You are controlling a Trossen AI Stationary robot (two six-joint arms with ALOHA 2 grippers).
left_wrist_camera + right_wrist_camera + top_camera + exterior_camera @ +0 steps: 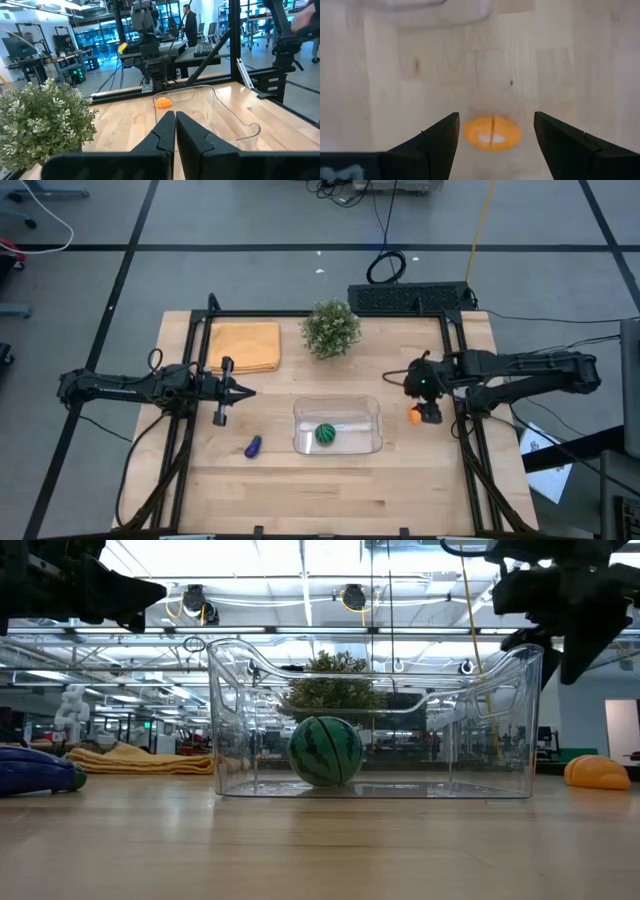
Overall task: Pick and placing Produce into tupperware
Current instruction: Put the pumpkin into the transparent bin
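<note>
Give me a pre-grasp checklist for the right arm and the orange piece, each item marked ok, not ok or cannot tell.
1. Right gripper open, fingers wide: ok.
2. Orange piece lies between the right fingers' line in the right wrist view: ok.
3. Orange piece on bare table beside the tupperware, nothing touching it: ok.
4. Fingers low enough to close on the piece: not ok; in the low view the gripper hangs above it.
5. Tupperware has room: ok, only the green striped ball is inside.
6. Left gripper out of the way, shut, left of the tupperware: ok.
</note>
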